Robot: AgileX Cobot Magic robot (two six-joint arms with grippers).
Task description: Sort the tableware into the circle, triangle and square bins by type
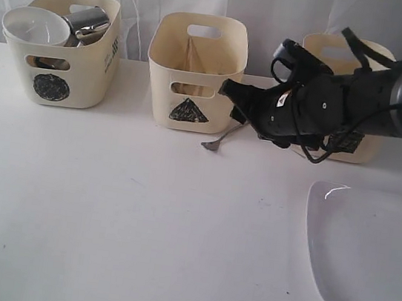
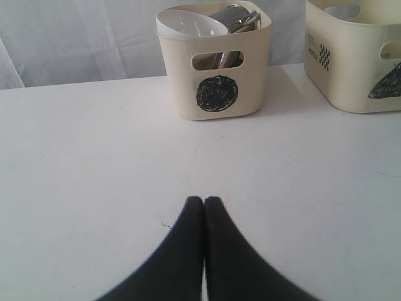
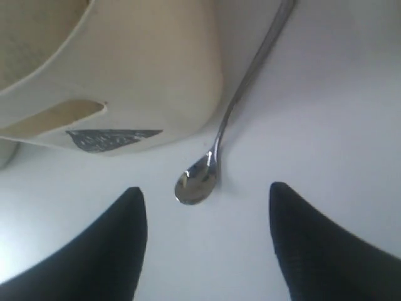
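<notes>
A steel spoon (image 1: 221, 138) (image 3: 241, 94) lies on the table by the triangle bin's (image 1: 195, 71) (image 3: 125, 75) front right corner. My right gripper (image 1: 232, 101) (image 3: 207, 189) hangs open well above the spoon, not touching it. The circle bin (image 1: 58, 48) (image 2: 216, 75) holds a white bowl (image 1: 35, 25) (image 2: 188, 25) and a steel mug (image 1: 90, 23) (image 2: 235, 19). A large clear plastic tray lies front right. My left gripper (image 2: 203, 200) is shut on nothing, high over bare table. Fork, knife and chopsticks are not clearly visible.
The square bin (image 1: 350, 52) stands at the back right, mostly hidden behind my right arm. All three bins line the table's far edge before a white curtain. The left arm is outside the exterior view.
</notes>
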